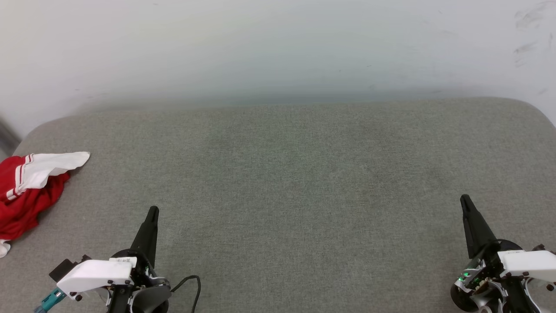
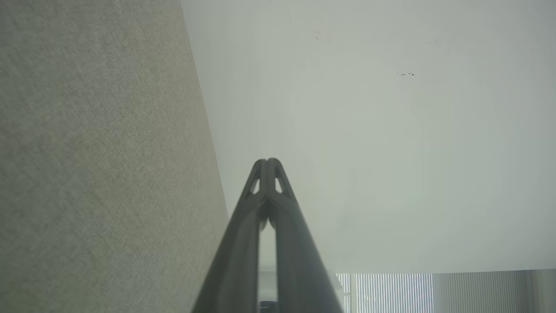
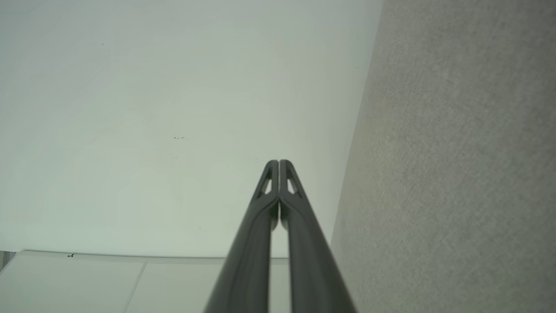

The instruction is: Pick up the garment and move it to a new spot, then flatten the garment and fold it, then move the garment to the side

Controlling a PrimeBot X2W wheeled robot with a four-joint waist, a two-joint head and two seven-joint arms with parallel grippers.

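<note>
No step is done: the crumpled red, white-sleeved T-shirt point(image 1: 27, 191) is left untouched at mid-left, with left gripper point(image 1: 153, 210) and right gripper point(image 1: 464, 200) closed tight, empty.

One garment point(image 1: 27, 191), two end effectors point(image 1: 153, 211) point(image 1: 464, 200), perhaps one cushion point(image 1: 304, 182).

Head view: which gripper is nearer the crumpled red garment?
The left gripper, lower left; the garment lies at the left edge, the right gripper far across the grey surface.
</note>
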